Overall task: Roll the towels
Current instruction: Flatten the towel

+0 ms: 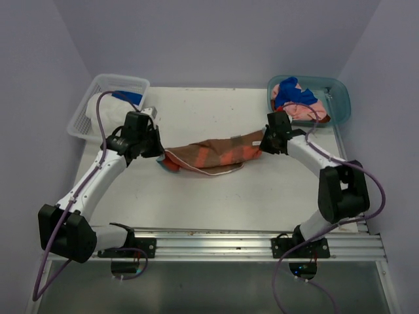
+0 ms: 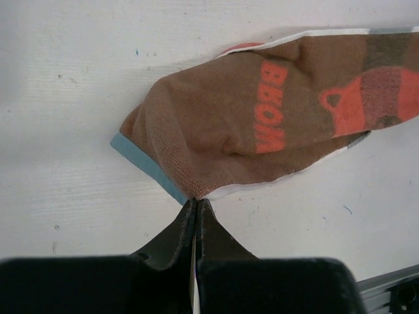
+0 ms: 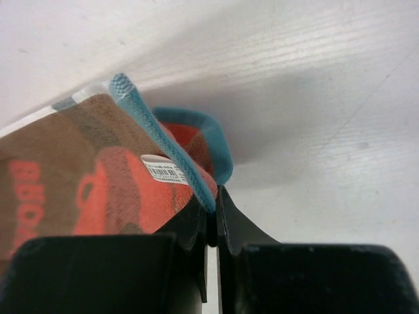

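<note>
**One brown towel, gripped at both ends**

At far left stands one white mesh basket [image 1: 82,112]. The left gripper [image 2: 196,203] is clenched on the left corner of the single brown towel [image 1: 213,154], which lies stretched across the middle of the table [image 1: 216,206]. The right gripper [image 3: 213,196] pinches its teal-edged right end. At far right, one teal tub [image 1: 342,98] holds one blue towel [image 1: 293,95] and one pink towel [image 1: 308,112].

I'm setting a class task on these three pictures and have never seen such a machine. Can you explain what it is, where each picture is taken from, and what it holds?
Two robot arms are bolted at the near edge of a table. One picture looks down from above; the other two come from cameras on each wrist. The left gripper and right gripper are each shut on an end of a brown towel. A white basket and teal tub hold more cloths.
</note>
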Controlling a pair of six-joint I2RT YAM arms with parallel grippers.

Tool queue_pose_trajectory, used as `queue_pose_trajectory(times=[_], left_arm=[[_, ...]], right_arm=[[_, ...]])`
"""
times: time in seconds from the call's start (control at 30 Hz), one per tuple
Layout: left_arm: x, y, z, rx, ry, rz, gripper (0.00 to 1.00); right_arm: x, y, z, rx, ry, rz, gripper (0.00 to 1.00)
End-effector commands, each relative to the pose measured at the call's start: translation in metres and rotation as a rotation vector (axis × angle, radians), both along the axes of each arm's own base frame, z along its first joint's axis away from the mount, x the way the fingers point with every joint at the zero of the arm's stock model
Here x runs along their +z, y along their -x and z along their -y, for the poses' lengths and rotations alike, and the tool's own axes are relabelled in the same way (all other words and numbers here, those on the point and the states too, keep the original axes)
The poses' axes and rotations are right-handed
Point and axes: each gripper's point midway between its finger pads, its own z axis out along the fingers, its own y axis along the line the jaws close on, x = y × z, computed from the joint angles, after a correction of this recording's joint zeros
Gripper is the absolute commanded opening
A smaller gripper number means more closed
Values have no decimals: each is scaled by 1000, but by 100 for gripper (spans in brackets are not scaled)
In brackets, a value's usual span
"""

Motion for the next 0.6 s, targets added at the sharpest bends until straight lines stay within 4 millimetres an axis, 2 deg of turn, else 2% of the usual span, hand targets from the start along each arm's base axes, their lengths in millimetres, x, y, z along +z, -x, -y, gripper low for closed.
queue_pose_trajectory(times=[0.0, 0.1, 0.13, 0.17, 0.2, 0.23, 0.3, 0.4, 0.43, 0.47, 0.5, 0.53, 0.57], left_arm=[[36, -7, 1, -28, 31, 93, 0], [50, -15, -13, 33, -12, 122, 0], [56, -16, -17, 44, -15, 132, 0], [63, -19, -20, 55, -20, 150, 0], [65, -18, -22, 56, -21, 156, 0], [70, -18, -22, 58, -17, 169, 0], [78, -17, -20, 51, 5, 196, 0], [79, -18, -14, 38, 39, 214, 0], [75, -19, -12, 33, 44, 211, 0], [72, -20, -10, 29, 57, 204, 0], [66, -20, -5, 14, 69, 183, 0], [59, -21, -2, 6, 79, 176, 0], [50, -23, 1, -1, 87, 154, 0]], right_arm=[[101, -3, 12, -3, 13, 245, 0], [141, 12, 22, 5, 43, 317, 0], [168, 20, 25, 5, 37, 379, 0], [184, 31, 30, 5, 41, 408, 0], [185, 32, 31, 10, 47, 404, 0], [203, 39, 32, 11, 33, 449, 0], [210, 46, 29, 25, 4, 464, 0], [202, 43, 24, 32, -19, 452, 0], [196, 39, 25, 23, -8, 438, 0], [177, 30, 24, 20, 16, 382, 0], [170, 24, 24, 16, 30, 358, 6], [164, 16, 25, 9, 49, 341, 18], [139, 3, 25, 5, 82, 277, 31]])
